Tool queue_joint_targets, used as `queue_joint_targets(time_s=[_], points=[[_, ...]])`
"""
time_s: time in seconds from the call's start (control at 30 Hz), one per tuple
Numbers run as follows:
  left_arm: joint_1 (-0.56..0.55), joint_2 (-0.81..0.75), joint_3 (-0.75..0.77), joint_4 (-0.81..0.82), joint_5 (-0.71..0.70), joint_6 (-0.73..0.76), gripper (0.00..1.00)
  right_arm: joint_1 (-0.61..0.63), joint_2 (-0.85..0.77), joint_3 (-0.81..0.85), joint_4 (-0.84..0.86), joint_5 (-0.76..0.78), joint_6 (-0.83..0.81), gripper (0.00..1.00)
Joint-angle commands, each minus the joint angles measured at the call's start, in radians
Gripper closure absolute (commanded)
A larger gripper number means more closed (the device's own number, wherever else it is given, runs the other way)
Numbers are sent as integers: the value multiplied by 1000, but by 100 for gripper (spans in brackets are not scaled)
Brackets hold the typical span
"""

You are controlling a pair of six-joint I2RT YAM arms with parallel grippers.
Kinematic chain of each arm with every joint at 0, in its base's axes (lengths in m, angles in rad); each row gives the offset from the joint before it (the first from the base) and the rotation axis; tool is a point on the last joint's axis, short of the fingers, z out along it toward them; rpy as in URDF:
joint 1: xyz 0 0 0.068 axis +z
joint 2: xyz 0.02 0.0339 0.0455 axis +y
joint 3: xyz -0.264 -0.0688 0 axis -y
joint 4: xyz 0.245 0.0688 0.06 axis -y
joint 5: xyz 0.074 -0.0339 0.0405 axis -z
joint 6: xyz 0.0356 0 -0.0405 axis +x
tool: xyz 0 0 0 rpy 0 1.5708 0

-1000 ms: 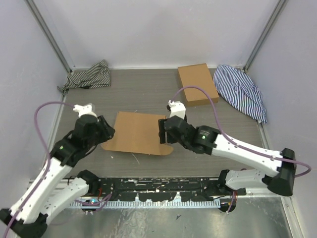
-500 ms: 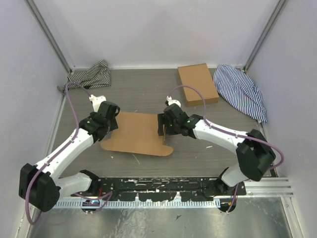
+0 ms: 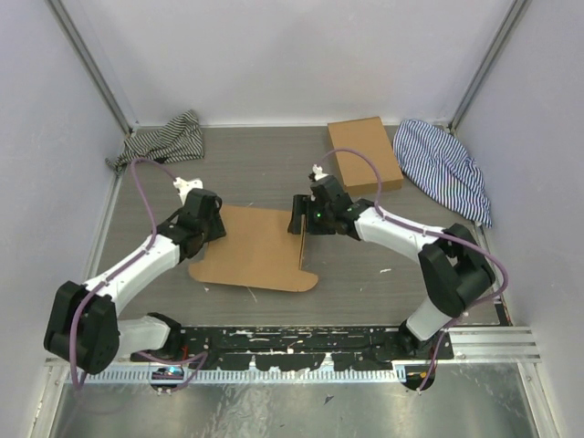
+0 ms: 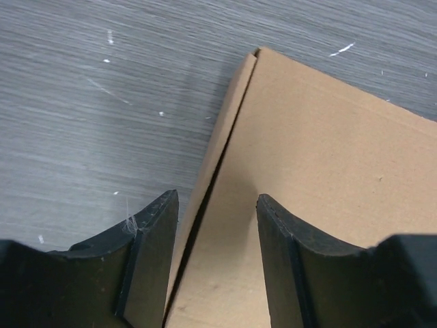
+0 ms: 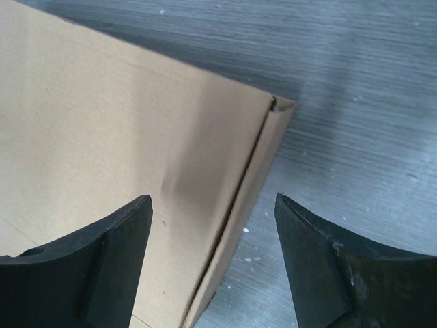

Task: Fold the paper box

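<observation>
At the middle of the surface [image 3: 265, 178], between the two arms, lies the paper box [image 3: 251, 248]. It is a plain brown cardboard sheet, flat over most of its face, with a rounded flap at the near right corner. Its long axis runs left to right, tilted slightly so the near edge drops toward the right.

From above, a narrow strip along the right edge stands up, while the left edge is partly hidden under the arm. The left wrist view fills that in: a narrow strip along the left edge, set off from the main panel by a dark crease. The right wrist view shows a like strip on the right edge, a small notch at its far corner and a soft dent in the panel.

The left gripper [image 4: 217, 198] straddles its strip with its jaws apart, not pinching. The right gripper [image 5: 213, 199] stands wide apart over its edge.

Near the back wall lies a smaller cardboard box [image 3: 363, 155], with a blue-striped cloth [image 3: 444, 169] beside it on the right. A dark-striped cloth [image 3: 164, 141] lies in the far left corner.
</observation>
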Motion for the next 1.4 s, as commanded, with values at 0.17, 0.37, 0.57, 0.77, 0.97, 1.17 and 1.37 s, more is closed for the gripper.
queue_joint_targets(time_s=[0.17,0.37,0.57,0.77,0.97,1.17,1.37], points=[[3,139,4,95,113,17,48,-16,133,118,48,-131,1,26],[4,192,2,110,127,12,51,-17,173,133,48,-138,0,30],[4,209,38,115,143,0,51,-32,222,228,21,-97,-27,30],[4,243,103,129,163,-3,51,-61,318,377,3,-47,-86,31],[4,322,246,77,151,38,47,-96,358,473,-18,-17,-115,30],[7,275,322,-13,42,71,39,-101,326,527,-101,75,-146,13],[19,112,296,-79,-1,67,34,-101,190,480,-176,146,-151,10]])
